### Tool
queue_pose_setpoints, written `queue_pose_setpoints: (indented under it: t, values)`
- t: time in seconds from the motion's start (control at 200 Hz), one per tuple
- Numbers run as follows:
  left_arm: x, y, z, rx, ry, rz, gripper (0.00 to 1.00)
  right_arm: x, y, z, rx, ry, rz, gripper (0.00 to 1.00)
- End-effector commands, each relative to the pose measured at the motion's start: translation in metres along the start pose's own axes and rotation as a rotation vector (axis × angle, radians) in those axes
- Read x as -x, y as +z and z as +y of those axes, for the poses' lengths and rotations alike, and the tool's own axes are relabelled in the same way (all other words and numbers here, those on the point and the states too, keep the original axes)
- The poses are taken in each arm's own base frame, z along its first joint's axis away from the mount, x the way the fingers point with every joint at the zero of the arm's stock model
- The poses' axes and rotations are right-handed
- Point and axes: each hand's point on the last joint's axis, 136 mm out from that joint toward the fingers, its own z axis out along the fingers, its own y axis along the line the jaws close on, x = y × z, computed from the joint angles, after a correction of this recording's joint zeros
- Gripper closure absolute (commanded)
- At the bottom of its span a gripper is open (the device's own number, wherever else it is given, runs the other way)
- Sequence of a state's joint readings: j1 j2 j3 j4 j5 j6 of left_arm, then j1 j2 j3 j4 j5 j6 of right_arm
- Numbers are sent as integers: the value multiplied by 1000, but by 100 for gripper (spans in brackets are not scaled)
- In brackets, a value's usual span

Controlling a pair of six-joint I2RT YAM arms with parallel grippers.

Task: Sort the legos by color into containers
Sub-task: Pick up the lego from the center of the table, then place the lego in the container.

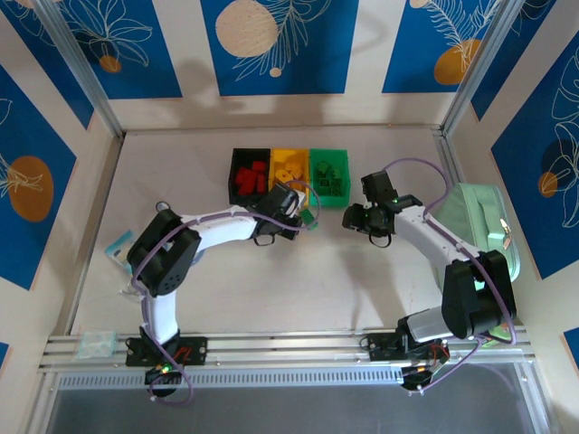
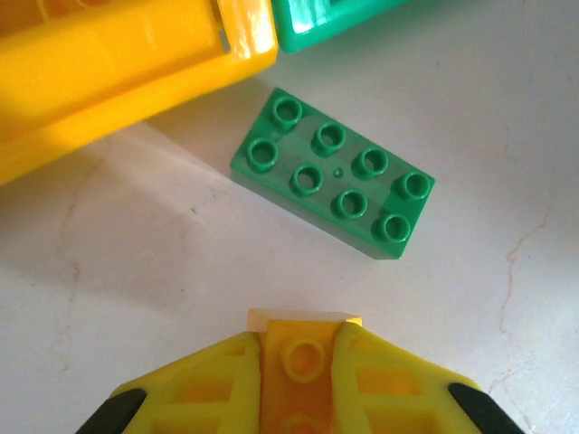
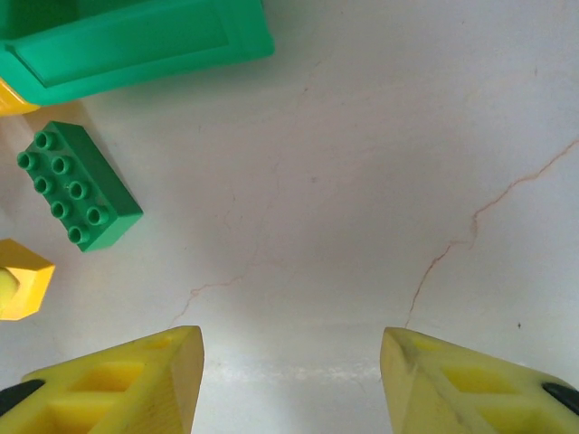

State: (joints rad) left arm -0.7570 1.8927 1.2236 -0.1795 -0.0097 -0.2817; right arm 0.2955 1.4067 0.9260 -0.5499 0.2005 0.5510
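Brick (image 2: 305, 357) — orange, studded — sits clamped in left gripper (image 2: 303, 334); right gripper (image 3: 291, 344) gapes near green eight-stud brick (image 3: 79, 187).

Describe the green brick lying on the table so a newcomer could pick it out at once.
Find the row of bins at the back of the table, then the seam where yellow bin meets green bin. Just in front lies the green brick, flat, studs up, two by four. Unlike the yellow brick clamped in the left end effector, it lies free.
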Motion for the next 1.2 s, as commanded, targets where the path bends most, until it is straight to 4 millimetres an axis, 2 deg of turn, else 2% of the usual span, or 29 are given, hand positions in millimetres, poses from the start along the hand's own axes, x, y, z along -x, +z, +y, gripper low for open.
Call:
queue_pose_setpoints:
  t: [0.0, 0.23, 0.535, 0.595, 0.655, 0.72, 0.891, 1.011, 1.196]
  values:
    - [35, -25, 7, 28, -19, -77, 84, -5, -5, 6, 33, 2, -3, 45]
    - [81, -37, 31, 56, -55, -129, 85, -13, -4, 8, 37, -9, 12, 45]
    - [133, -30, 66, 67, -117, -172, 83, -20, -7, 16, 50, -29, 21, 45]
    - [140, -27, 73, 91, -120, -171, 72, -20, -9, 19, 55, -34, 21, 45]
    - [146, -26, 78, 114, -118, -166, 46, -21, -10, 22, 59, -38, 25, 45]
    - [149, -28, 77, 117, -109, -156, 37, -22, -11, 26, 64, -49, 25, 45]
    - [147, -48, 69, 73, -115, -227, 35, -27, -7, 34, 54, -81, 35, 45]
    - [136, -66, 66, 60, -122, -261, 34, -29, -1, 40, 52, -111, 50, 45]
    - [107, -94, 65, 49, -127, -320, 34, -24, 8, 64, 78, -196, 56, 41]
